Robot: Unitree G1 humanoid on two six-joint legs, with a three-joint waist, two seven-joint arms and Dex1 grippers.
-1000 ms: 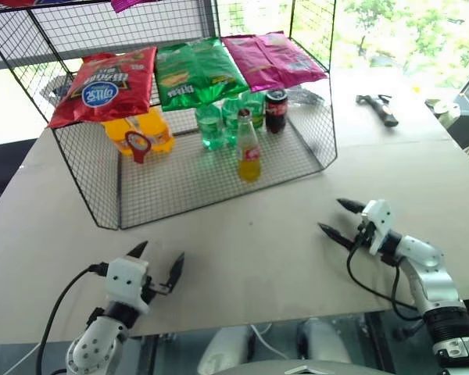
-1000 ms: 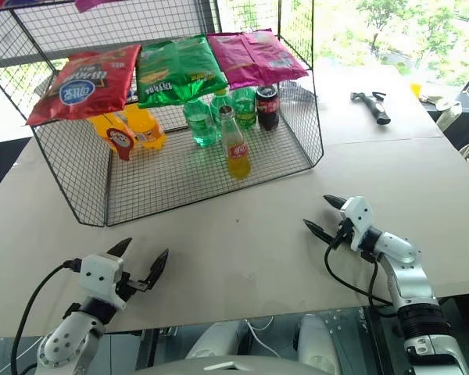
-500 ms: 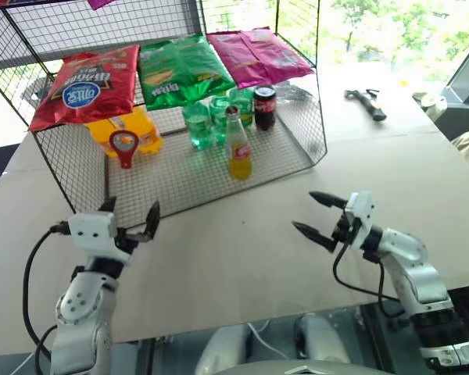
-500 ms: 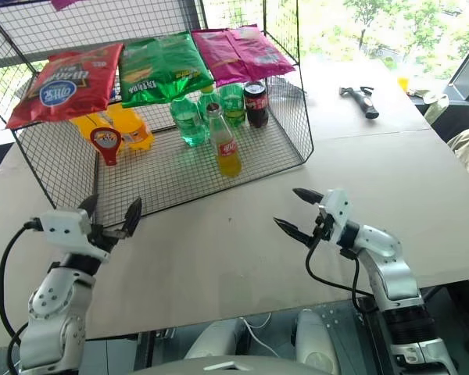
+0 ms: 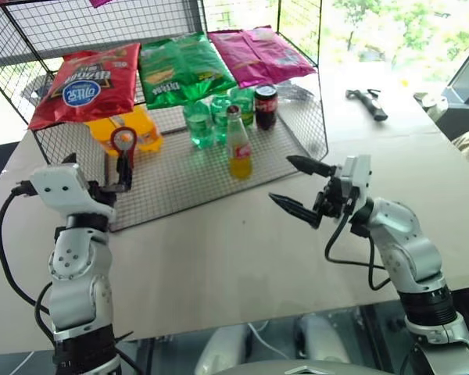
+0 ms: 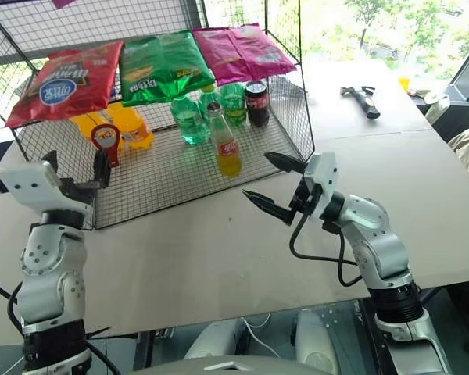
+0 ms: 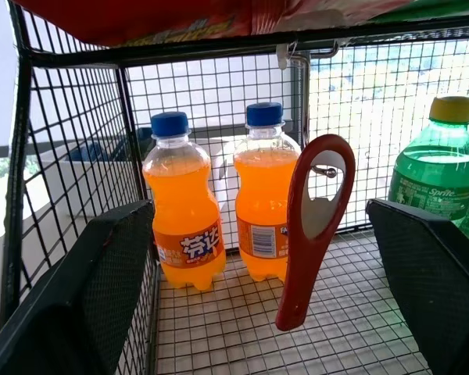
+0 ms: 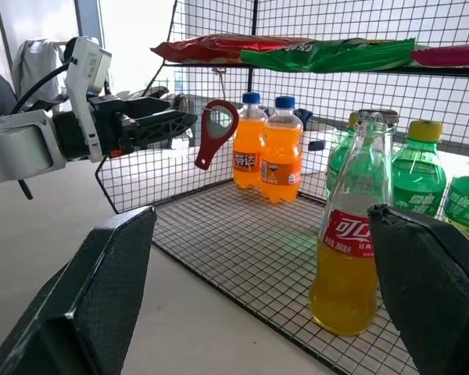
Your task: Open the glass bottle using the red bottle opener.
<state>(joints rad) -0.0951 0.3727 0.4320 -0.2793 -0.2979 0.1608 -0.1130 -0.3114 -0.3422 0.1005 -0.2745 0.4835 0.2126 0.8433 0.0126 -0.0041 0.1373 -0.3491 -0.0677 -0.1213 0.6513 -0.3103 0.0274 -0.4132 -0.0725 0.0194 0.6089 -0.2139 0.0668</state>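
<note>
Left wrist view: flat red ring-headed bottle opener [image 7: 313, 226] hangs between wide-open, empty left gripper [image 7: 285, 305] fingers, hook half-hidden. Right gripper [image 6: 273, 186] spread, empty, near tall clear glass bottle [image 6: 223, 142].

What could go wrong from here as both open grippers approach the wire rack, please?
The red bottle opener hangs from a hook on the wire rack; the left gripper may knock it loose rather than grasp it. The glass bottle stands free near green plastic bottles; the right gripper could tip it.
</note>
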